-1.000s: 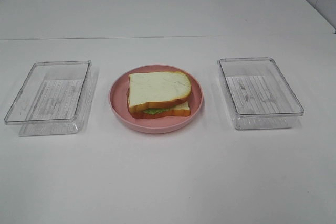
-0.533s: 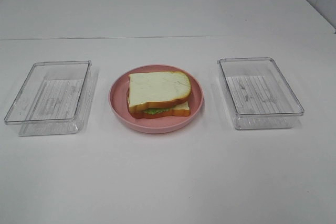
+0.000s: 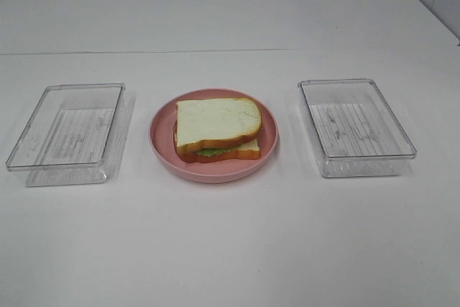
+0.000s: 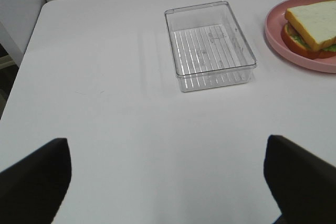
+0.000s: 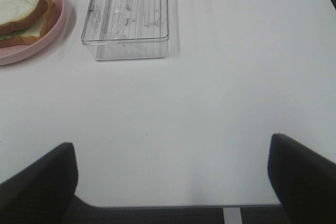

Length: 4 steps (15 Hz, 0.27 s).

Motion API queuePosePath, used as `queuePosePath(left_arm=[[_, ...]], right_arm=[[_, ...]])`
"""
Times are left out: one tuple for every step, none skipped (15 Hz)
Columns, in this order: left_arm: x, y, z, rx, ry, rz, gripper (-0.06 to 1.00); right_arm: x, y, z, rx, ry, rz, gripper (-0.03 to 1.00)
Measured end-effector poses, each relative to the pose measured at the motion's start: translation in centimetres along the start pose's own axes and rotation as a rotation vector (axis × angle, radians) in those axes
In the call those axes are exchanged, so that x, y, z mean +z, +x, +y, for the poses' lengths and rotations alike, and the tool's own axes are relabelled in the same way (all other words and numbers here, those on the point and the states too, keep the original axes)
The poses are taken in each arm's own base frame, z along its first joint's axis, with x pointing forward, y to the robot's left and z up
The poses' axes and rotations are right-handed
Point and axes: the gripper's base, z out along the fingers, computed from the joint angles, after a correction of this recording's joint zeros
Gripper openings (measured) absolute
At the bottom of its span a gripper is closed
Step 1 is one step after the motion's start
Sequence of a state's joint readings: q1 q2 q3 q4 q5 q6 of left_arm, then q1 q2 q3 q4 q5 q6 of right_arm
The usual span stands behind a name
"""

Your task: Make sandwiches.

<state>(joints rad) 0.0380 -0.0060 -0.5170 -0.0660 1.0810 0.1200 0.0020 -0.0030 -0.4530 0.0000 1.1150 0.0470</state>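
One sandwich [image 3: 218, 129] of two white bread slices with brown crust and green lettuce showing at its edge lies on the round pink plate [image 3: 162, 141] in the middle of the table. It also shows as the sandwich [image 4: 313, 29] in the left wrist view and the sandwich [image 5: 22, 13] in the right wrist view. Neither arm appears in the high view. My left gripper [image 4: 168, 182] stands open over bare table, well short of the left tray. My right gripper [image 5: 173, 182] is open too, near the table's front edge. Both hold nothing.
A clear plastic tray [image 3: 68, 134] with nothing in it sits left of the plate, and a second clear tray [image 3: 356, 127] sits to the right. They show as the tray [image 4: 210, 45] and the tray [image 5: 127, 17] in the wrist views. The table edge [image 5: 157, 205] is close below my right gripper.
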Motion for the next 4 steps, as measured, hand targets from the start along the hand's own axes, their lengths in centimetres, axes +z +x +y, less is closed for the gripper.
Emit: queuePosePath(left_arm=[[0.0, 0.0, 0.0, 0.0, 0.0, 0.0, 0.91], [0.0, 0.0, 0.0, 0.0, 0.0, 0.0, 0.91], [0.0, 0.0, 0.0, 0.0, 0.0, 0.0, 0.91], [0.0, 0.0, 0.0, 0.0, 0.0, 0.0, 0.91]], right_arm=[[0.0, 0.0, 0.0, 0.0, 0.0, 0.0, 0.94], [0.0, 0.0, 0.0, 0.0, 0.0, 0.0, 0.94], [0.0, 0.0, 0.0, 0.0, 0.0, 0.0, 0.93], [0.0, 0.0, 0.0, 0.0, 0.0, 0.0, 0.93]])
